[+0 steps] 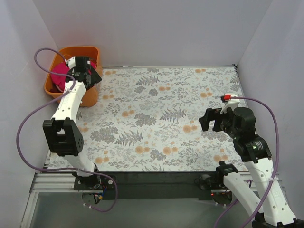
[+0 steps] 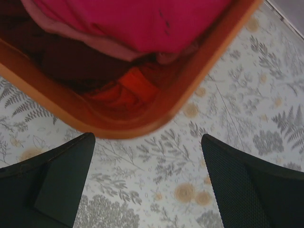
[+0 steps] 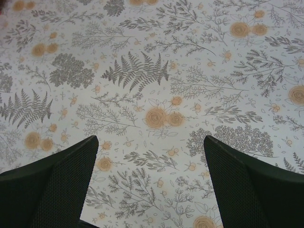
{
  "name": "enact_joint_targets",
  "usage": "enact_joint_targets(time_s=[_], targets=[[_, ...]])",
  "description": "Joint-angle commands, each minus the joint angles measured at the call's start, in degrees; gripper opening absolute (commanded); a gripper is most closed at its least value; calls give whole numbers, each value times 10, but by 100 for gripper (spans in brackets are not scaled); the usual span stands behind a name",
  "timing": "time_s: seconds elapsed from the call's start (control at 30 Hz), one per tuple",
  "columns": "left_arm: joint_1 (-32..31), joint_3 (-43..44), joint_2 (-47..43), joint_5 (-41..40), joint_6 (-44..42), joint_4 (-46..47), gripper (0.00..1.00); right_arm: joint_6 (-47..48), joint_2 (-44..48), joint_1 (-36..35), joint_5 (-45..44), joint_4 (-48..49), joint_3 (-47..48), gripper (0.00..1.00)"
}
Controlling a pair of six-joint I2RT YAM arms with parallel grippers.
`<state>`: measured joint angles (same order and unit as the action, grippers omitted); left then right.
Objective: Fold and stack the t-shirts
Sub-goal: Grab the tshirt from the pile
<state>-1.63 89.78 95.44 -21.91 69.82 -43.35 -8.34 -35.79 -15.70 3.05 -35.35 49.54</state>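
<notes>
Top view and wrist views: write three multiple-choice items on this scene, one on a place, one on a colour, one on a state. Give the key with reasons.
1. Where does the basket stand on the table?
A. far left corner
B. far right corner
C. centre

2. What colour is the top shirt in the basket?
A. blue
B. crimson-pink
C. white

3. How is the right tool?
A. open, holding nothing
B. shut on a shirt
C. shut on the basket rim

Key:
1 A, the top view shows it at the table's far left edge.
2 B, the left wrist view shows vivid pink cloth uppermost.
3 A, the right wrist view shows it wide open with only flowered table beneath.
</notes>
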Motion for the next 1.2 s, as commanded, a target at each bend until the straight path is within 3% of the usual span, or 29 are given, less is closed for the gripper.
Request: enact_joint_targets(time_s=[0.0,0.17,0.43,0.53,0.57,0.67,0.8,1.0,1.17], targets=[[54,50,62,-27,-7,34,95,10,-2,-7,27,39,-8,98],[115,136,172,-20,17,17,95,10,0,-10,42,43,-21,98],[146,243,286,-24,25,-1,95,14,-9,-11,59,50,-44,98],[148,246,292,-27,25,-4,72,15,-11,-10,61,52,-50,98],[148,242,288,-28,26,-4,50,15,-12,-11,61,53,-51,98],[148,238,258,-37,24,-2,23,14,-15,-11,64,56,-53,99],[148,245,187,-39,10,23,23,14,-17,-11,74,58,-52,98],[137,277,145,-4,-9,33,13,3,-15,-10,86,62,-53,98],[122,283,104,30,-21,37,11,3,-5,-11,91,62,-56,98]])
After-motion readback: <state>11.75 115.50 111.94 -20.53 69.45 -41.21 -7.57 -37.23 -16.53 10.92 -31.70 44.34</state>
